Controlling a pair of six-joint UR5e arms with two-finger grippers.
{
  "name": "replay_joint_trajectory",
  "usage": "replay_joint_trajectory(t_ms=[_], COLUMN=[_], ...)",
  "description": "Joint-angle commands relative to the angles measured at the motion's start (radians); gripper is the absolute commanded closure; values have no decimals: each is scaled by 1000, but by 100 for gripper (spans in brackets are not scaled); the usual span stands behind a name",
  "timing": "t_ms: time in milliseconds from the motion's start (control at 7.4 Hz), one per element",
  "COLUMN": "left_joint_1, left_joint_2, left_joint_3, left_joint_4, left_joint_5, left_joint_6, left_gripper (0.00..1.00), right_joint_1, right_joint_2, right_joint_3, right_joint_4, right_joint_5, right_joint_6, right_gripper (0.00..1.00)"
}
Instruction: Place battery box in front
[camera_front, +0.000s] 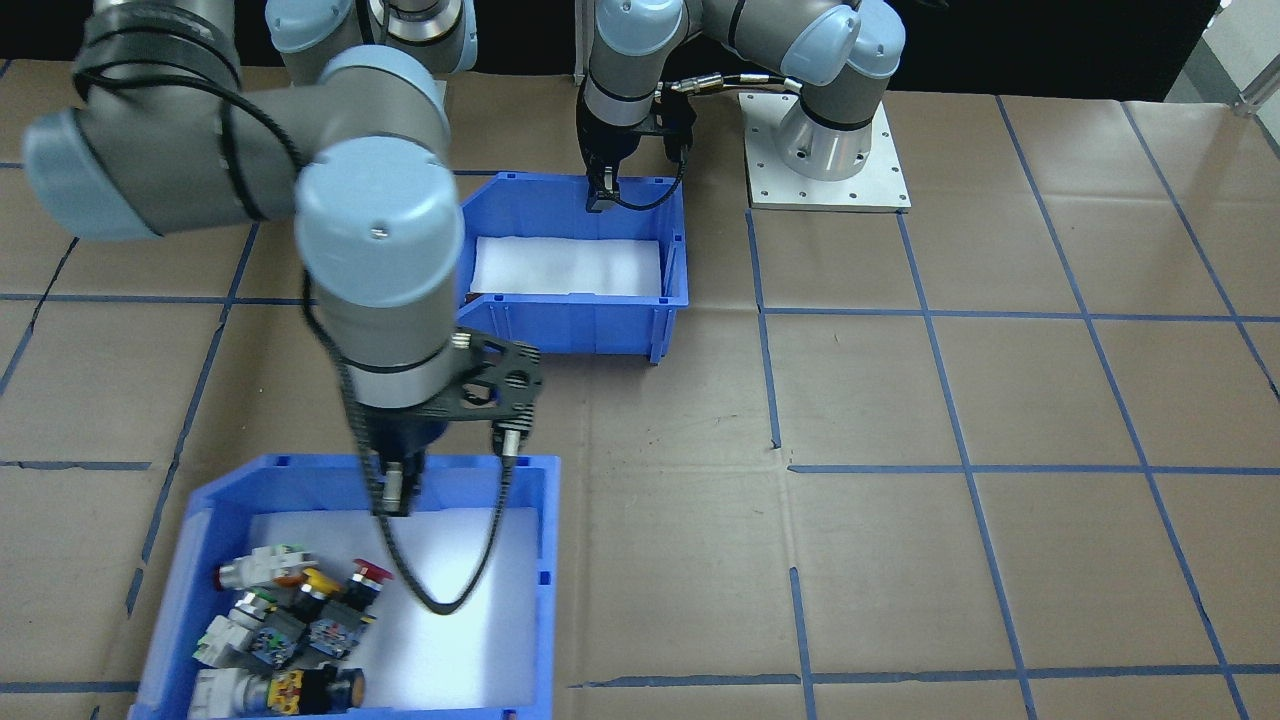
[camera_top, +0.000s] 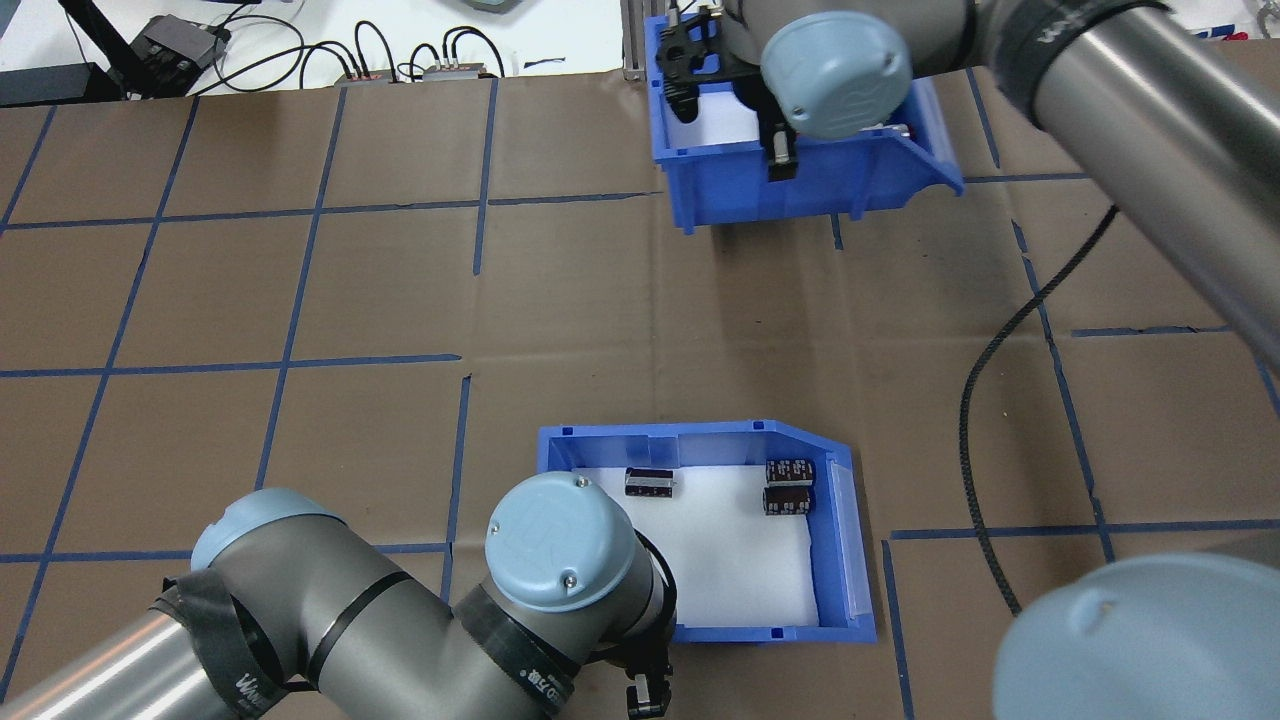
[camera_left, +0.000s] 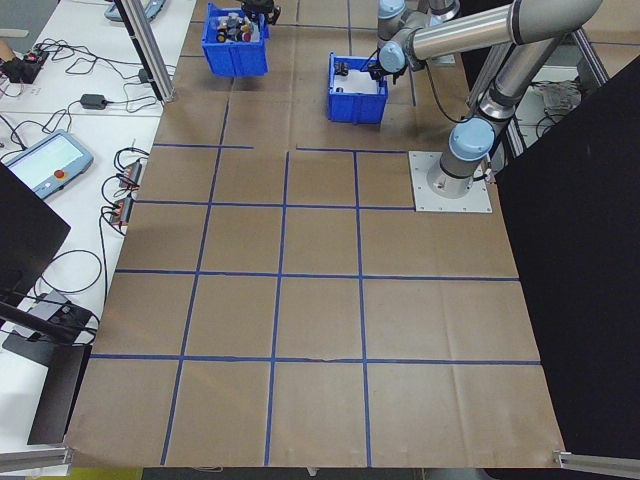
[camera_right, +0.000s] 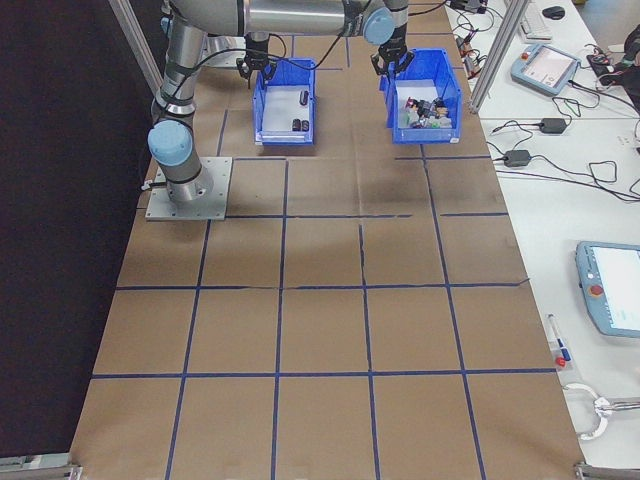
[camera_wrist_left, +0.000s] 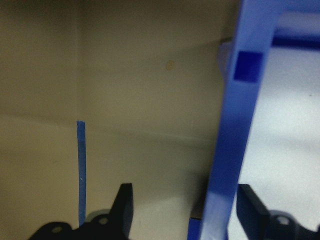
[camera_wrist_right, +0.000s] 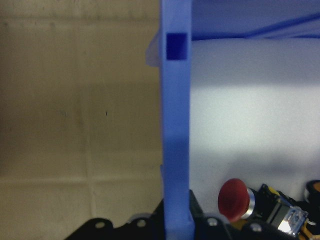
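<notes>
overhead and front views face each other (both share the battery box (camera_top: 845, 540)).

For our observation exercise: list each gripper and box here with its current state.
Left gripper: open, straddling the battery box wall.
Right gripper: shut on the switch box wall.
Battery box: upright, three batteries lying inside.
Switch box: upright, switches piled inside.

Both arms are grey metal tubes with pale blue joint caps, black cables, black wrist brackets, silver bases.
</notes>
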Motion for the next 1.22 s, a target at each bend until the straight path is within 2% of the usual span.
replay_joint_trajectory(t_ms=[0,135,270,405,541,676,811,946,1081], left_joint_1=[-1,2,14,58,157,269,355,417,460], left_joint_2=[11,26,33,42,59,68,62,38,19], left_joint_3=[4,7,18,42,91,134,168,198,240], left_joint_4=[23,36,37,37,19,-7,-28,-29,-29], left_joint_5=[49,183,217,228,250,247,235,195,114], left_joint_6=[17,49,110,171,225,321,404,455,481], left_gripper=[100,100,100,100,100,100,100,100,100], right_joint_1=[-203,-283,-350,-394,-421,-451,-484,-526,-531], right_joint_2=[-131,-184,-234,-276,-322,-375,-446,-498,-538], right_joint_3=[107,171,239,314,406,493,582,671,720], right_joint_4=[4,-8,-27,-81,-143,-184,-192,-240,-283], right_joint_5=[0,11,20,28,48,65,116,143,145], right_joint_6=[-205,-296,-362,-420,-462,-478,-514,-551,-580], right_gripper=[100,100,100,100,100,100,100,100,100])
